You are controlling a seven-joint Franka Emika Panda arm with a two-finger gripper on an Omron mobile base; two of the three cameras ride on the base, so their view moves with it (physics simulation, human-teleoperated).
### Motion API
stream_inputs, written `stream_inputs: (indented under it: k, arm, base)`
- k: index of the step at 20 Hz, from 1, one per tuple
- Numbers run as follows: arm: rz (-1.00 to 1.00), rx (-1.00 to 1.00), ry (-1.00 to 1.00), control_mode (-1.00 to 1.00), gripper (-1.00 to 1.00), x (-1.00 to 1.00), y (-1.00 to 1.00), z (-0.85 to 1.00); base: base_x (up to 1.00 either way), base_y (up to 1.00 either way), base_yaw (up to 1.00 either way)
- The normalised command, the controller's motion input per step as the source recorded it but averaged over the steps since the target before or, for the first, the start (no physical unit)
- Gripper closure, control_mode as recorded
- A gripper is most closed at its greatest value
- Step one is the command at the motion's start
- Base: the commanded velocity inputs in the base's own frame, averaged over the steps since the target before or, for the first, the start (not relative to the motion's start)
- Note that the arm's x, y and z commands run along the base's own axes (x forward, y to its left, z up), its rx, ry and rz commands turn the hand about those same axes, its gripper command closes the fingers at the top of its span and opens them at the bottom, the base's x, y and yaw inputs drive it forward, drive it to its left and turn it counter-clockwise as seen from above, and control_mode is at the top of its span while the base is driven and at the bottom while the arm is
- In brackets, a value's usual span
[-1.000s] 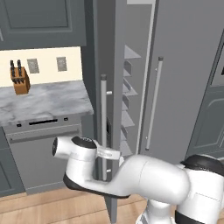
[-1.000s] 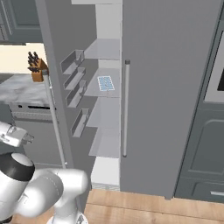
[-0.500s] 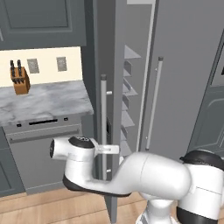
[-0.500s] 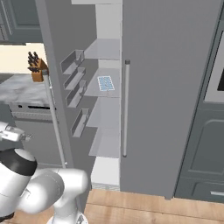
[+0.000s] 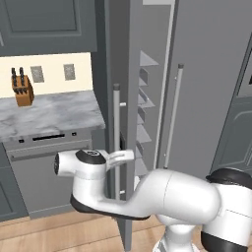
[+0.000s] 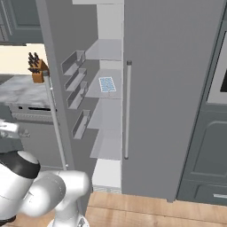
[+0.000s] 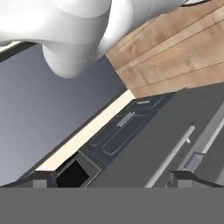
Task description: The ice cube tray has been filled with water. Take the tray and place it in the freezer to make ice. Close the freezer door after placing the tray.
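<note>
The freezer [image 6: 110, 116] stands open, its pale shelves showing. On a middle shelf lies the ice cube tray [image 6: 107, 84], flat and white, its cells of water [image 6: 106, 82] pale blue. The freezer door [image 6: 54, 57] is swung wide open, with small bins on its inner side and a long silver handle [image 5: 116, 140] on its outer face. My gripper [image 5: 124, 156] sits next to that handle, on the door's outer side. In the hand view the gripper [image 7: 110, 180] is open, its fingertips [image 7: 38, 178] far apart with nothing between them.
The wider fridge door [image 6: 173, 88] to the right is closed. Left of the freezer door runs a marble counter [image 5: 47, 115] with a knife block [image 5: 22, 88] above a dishwasher [image 5: 47, 172]. Dark cabinets [image 5: 44, 24] hang overhead. Wood floor [image 6: 146, 213] lies below.
My hand has lifted a little beside the door handle. The door stays open and the tray rests in the same spot on its shelf.
</note>
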Motion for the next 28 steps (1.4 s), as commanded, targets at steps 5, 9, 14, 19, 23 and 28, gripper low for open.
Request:
stream_inputs:
  k: [5, 9, 14, 19, 23, 28]
  arm:
    - [0.03, -0.14, 0.23, -1.0, -1.0, -0.01, 0.0, 0.0]
    - [0.0, -0.15, 0.19, -1.0, -1.0, -0.01, 0.0, 0.0]
    - [0.0, -0.17, 0.1, -1.0, -1.0, -0.04, 0.08, 0.0]
    - [0.0, -0.16, 0.01, -1.0, -1.0, -0.04, 0.11, -0.13]
    - [0.0, -0.1, 0.0, -1.0, -1.0, -0.03, 0.02, -0.28]
    - [0.0, -0.03, 0.0, -1.0, -1.0, -0.01, 0.0, -0.4]
  base:
    - [0.0, 0.0, 0.0]
    - [0.0, 0.0, 0.0]
    - [0.0, 0.0, 0.0]
    - [0.0, 0.0, 0.0]
    - [0.0, 0.0, 0.0]
    - [0.0, 0.0, 0.0]
